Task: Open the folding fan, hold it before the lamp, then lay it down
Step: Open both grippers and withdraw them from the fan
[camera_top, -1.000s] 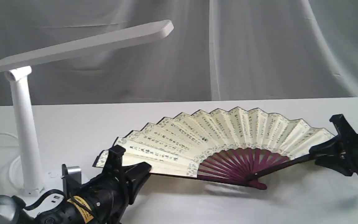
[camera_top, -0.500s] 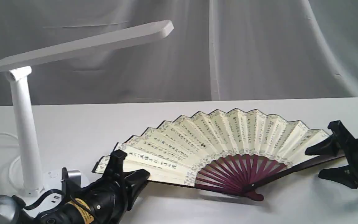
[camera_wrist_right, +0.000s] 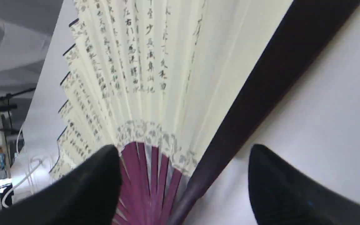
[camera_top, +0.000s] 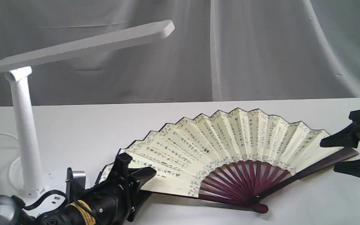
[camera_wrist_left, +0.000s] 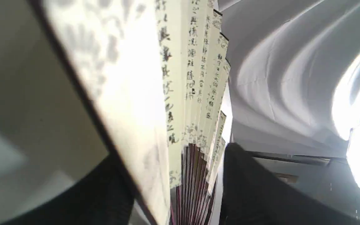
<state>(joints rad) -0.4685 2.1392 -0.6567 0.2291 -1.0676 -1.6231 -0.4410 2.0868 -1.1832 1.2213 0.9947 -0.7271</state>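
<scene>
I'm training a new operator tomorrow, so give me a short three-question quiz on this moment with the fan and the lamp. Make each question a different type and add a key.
1. True or false: the right hand is clamped shut on the folding fan.
2. Multiple choice: the folding fan's pleats are A) folded together, B) spread wide with the script showing, C) torn off the ribs.
3. Short answer: in the exterior view, on which side of the fan does the lamp stand?

Key
1. False: it is open, with the fan's dark edge passing between its parted jaws.
2. B
3. Left
</scene>
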